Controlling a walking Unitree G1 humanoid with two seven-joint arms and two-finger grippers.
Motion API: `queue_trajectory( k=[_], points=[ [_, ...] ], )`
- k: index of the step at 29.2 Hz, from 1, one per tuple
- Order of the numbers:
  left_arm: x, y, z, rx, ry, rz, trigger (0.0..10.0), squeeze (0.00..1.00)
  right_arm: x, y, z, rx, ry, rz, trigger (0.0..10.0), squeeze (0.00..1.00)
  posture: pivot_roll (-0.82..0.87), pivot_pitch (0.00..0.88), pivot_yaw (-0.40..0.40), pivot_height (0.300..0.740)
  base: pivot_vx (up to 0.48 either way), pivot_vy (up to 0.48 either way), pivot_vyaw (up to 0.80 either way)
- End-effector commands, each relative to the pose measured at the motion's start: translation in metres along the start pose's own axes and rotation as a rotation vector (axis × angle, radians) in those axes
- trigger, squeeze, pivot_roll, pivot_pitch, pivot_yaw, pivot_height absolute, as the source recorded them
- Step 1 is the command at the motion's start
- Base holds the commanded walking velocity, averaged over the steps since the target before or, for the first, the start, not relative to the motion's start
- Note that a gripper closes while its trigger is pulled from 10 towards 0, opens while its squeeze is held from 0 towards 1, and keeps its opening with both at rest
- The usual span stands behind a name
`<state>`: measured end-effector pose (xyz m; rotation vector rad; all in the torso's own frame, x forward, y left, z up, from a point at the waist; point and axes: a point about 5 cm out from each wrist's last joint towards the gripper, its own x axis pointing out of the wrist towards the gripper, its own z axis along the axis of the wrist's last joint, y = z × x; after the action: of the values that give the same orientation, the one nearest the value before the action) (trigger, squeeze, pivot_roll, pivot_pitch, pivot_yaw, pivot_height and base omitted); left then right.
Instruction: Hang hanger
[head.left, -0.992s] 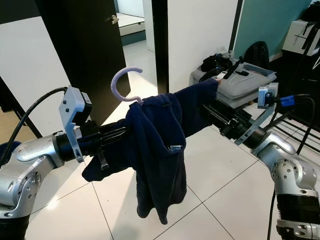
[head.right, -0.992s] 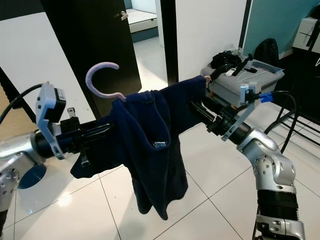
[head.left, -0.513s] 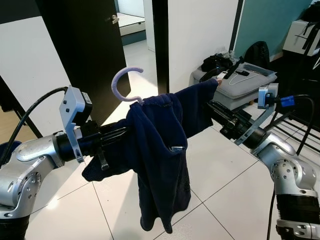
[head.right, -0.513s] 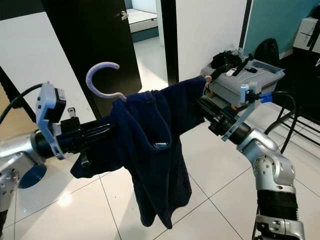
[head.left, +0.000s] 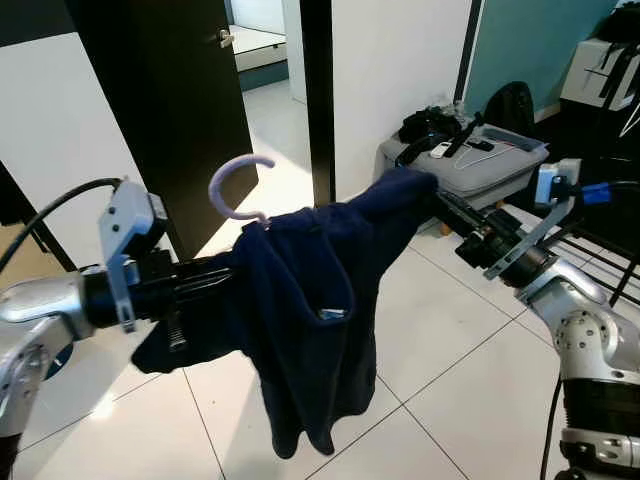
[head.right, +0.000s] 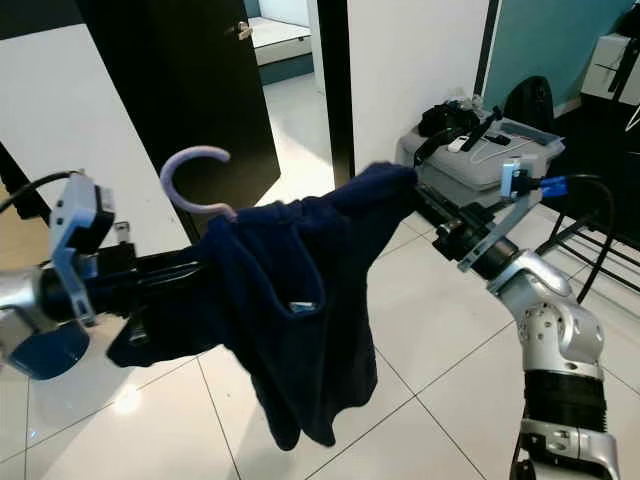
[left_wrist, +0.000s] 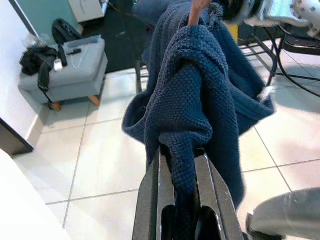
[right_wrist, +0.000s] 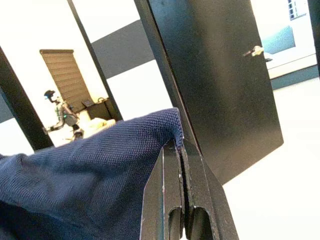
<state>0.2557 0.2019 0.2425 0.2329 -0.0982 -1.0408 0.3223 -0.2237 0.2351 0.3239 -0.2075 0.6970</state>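
Shifted since a second ago: whole picture moved a little, so probably camera motion; hook now lower and more to the left in the head views, right arm stretched further out, sweater spread flatter between the arms. Meaning, as a judgement: carrying and positioning only, nothing hung yet, no rail or rod seen near the hook.

Counted: one hanger (head.left: 238, 187) with a pale curved hook, upright above the cloth; one dark blue sweater (head.left: 310, 330) draped over it, hanging down toward the tiled floor (head.left: 450, 350); two grippers; one black door (head.left: 170, 100) behind; one grey case (head.left: 470, 165) with bags on top, well apart.

Left gripper (left_wrist: 182, 165) pinching a bunch of the knit between its fingers. Right gripper (right_wrist: 180, 150) pressed together on the sweater's far edge.
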Motion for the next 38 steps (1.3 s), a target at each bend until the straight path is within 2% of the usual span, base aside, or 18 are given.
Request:
queue_trajectory(
  k=[1,12,25,30,33,34,36,37,38],
  points=[
    [-0.007,0.004,0.005,0.036,0.009,0.022,10.0,0.0,0.001,-0.001,0.002,-0.004,-0.013,-0.003,0.0,0.0,-0.06,0.0,0.064,0.74,0.0,0.0,0.0],
    [-0.002,0.006,0.007,0.031,-0.042,0.054,10.0,0.0,0.002,-0.001,-0.008,-0.014,0.03,-0.02,0.0,0.0,-0.07,0.0,0.062,0.74,0.0,0.0,0.0],
    [-0.005,0.01,0.009,0.039,-0.043,0.068,10.0,0.0,-0.005,-0.03,0.004,-0.032,-0.042,-0.264,0.0,0.0,-0.06,0.0,0.066,0.74,0.0,0.0,0.0],
    [-0.004,0.009,0.01,0.04,-0.044,0.067,10.0,0.0,-0.006,-0.034,0.004,-0.031,-0.044,-0.293,0.0,0.0,-0.06,0.0,0.066,0.74,0.0,0.0,0.0],
    [-0.003,0.009,0.01,0.039,-0.047,0.064,10.0,0.0,-0.004,-0.029,-0.007,-0.041,0.019,-0.258,0.0,0.0,-0.06,0.0,0.067,0.74,0.0,0.0,0.0],
    [-0.003,0.008,0.009,0.038,-0.048,0.062,10.0,0.0,-0.003,-0.027,-0.012,-0.042,0.056,-0.249,10.0,0.0,-0.06,0.0,0.067,0.74,0.0,0.0,0.0],
    [-0.002,0.008,0.009,0.037,-0.049,0.061,10.0,0.0,-0.003,-0.026,-0.017,-0.032,0.083,-0.239,10.0,0.0,-0.06,0.0,0.067,0.74,0.0,0.0,0.0],
    [-0.002,0.008,0.009,0.037,-0.05,0.061,10.0,0.0,-0.003,-0.025,-0.02,-0.024,0.098,-0.233,10.0,0.14,-0.06,0.0,0.067,0.74,0.0,0.0,0.0],
    [-0.002,0.008,0.009,0.037,-0.05,0.061,10.0,0.0,-0.003,-0.025,-0.02,-0.024,0.098,-0.233,10.0,0.14,-0.06,0.0,0.067,0.74,0.0,0.0,0.0]
  ],
)
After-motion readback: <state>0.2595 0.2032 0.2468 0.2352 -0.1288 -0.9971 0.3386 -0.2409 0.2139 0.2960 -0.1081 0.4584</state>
